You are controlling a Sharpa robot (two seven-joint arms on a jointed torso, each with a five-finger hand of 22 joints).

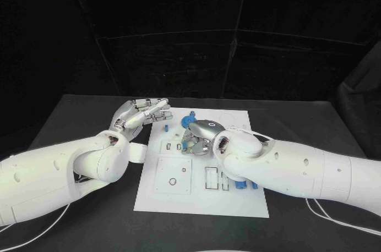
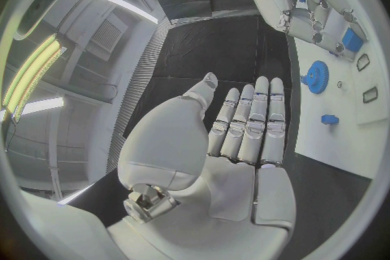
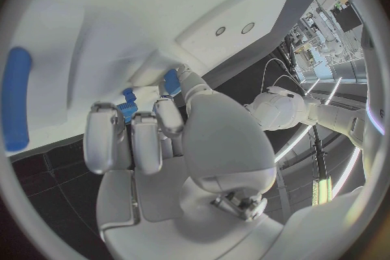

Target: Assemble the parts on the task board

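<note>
Two white arms are reaching over the black table (image 1: pixel 79 114), one from each side of the white task board (image 1: pixel 199 200) lying in its middle.

Left hand (image 1: pixel 141 114) is hovering at the board's far left corner, palm turned sideways, holding nothing; in its wrist view the fingers (image 2: pixel 252 120) are lying straight and side by side, with the thumb set a little apart.

Right hand (image 1: pixel 200 137) is resting low over the middle of the board, its back turned to the head camera. In the right wrist view its fingers (image 3: pixel 134 140) are curling down close together onto the board, and a small blue part (image 3: pixel 127 103) is showing just past the fingertips; whether they are pinching it or only touching it I cannot tell. The left wrist view is showing this same hand from the other side, with a square blue part (image 2: pixel 351 39) close under its fingers.

Several more blue parts are sitting on the board: a blue gear (image 1: pixel 188 120) near the far edge, just beside the right hand, a small blue peg (image 1: pixel 167 127) near the left fingertips, and a blue bar (image 1: pixel 226 183) with other blue pieces at the near right, partly hidden under the right forearm. A long blue piece (image 3: pixel 16 97) is also lying on the board.
</note>
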